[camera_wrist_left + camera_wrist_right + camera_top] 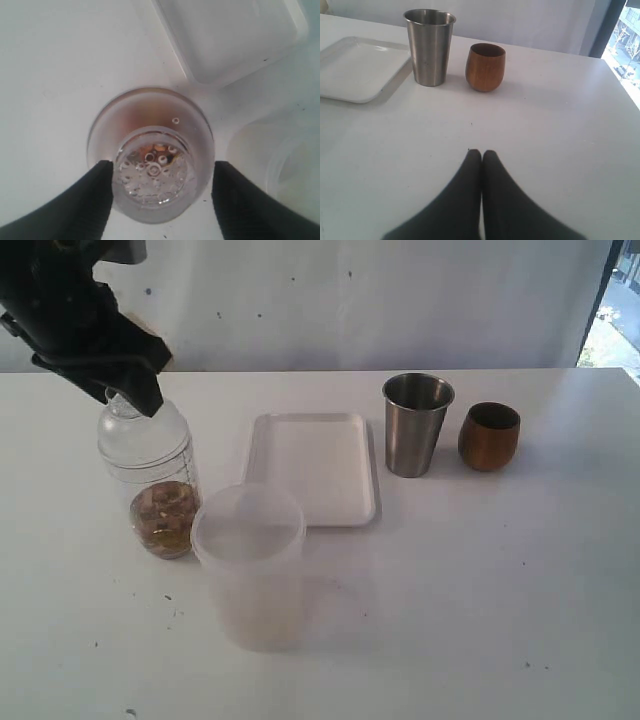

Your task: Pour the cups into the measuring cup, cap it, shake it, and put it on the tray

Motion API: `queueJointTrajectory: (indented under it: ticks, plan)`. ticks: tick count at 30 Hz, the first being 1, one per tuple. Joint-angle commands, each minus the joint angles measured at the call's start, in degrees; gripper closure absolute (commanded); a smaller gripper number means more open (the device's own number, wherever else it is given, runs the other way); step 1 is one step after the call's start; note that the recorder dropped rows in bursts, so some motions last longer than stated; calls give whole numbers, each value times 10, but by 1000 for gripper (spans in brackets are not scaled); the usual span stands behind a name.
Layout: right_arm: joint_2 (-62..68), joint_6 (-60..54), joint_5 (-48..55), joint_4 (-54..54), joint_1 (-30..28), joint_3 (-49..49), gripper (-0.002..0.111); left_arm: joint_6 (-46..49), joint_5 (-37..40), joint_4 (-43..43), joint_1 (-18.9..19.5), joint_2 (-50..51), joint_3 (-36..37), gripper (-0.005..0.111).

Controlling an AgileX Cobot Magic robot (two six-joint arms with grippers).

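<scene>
You are looking at a white surface [470,630] that is carrying a few small dark specks. A pale wall [350,300] is standing behind it, faintly spotted. Daylight is coming through a window [625,35] on the right, showing bare trees outside.

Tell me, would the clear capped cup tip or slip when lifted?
Tall and narrow, the clear cup would probably tip if pushed high. Its filling sits low, which may steady it. The domed lid looks smooth, so a grip might slip.
</scene>
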Motion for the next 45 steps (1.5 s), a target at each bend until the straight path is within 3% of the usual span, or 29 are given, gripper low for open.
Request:
queueJointTrajectory:
  ticks: [1, 5, 10, 20, 23, 27, 35, 41, 45]
  plan:
    - [-4, 3, -4, 1, -1, 3, 108, 8, 0, -9, -2, 2, -1, 40]
    - [-4, 3, -4, 1, -1, 3, 108, 10, 0, -9, -2, 2, -1, 32]
    - [-4, 3, -4, 1, -1, 3, 108, 18, 0, -9, -2, 2, -2, 32]
    - [-4, 3, -4, 1, -1, 3, 108, 32, 0, -9, -2, 1, -90, 34]
    - [-4, 3, -4, 1, -1, 3, 108, 31, 0, -9, -2, 1, -105, 53]
    - [-4, 3, -4, 1, -1, 3, 108, 41, 0, -9, -2, -8, -98, 106]
    - [-4, 3, -4, 1, -1, 3, 108, 86, 0, -53, -2, -43, -36, 107]
    - [-4, 3, -4, 1, -1, 3, 108, 89, 0, -26, -3, -43, 28, 107]
    - [-4, 13, -4, 1, -1, 3, 108, 89, -35, -26, -3, -43, 33, 107]
